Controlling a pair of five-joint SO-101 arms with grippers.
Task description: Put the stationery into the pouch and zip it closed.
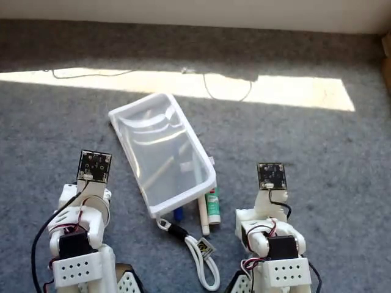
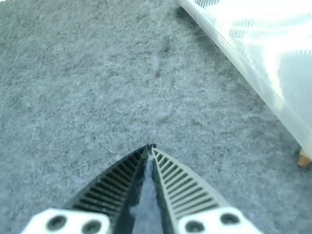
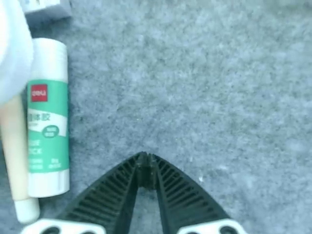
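Note:
A clear white-edged pouch (image 1: 162, 152) lies slanted on the grey carpet between the two arms, its wrist strap (image 1: 204, 262) trailing toward the front. A green and white glue stick (image 1: 212, 205), a cream pen (image 1: 203, 217) and a blue pen (image 1: 178, 213) poke out from under its near end. My left gripper (image 2: 149, 147) is shut over bare carpet, with the pouch's edge (image 2: 253, 63) off to one side. My right gripper (image 3: 145, 158) is shut too, close beside the glue stick (image 3: 47, 117) and the cream pen (image 3: 14, 156).
Grey carpet (image 1: 317, 159) covers the whole floor. A bright strip of sunlight (image 1: 287, 91) crosses it behind the pouch, and a thin cable (image 1: 226, 91) loops there. A small white eraser-like block (image 3: 46, 9) lies past the glue stick.

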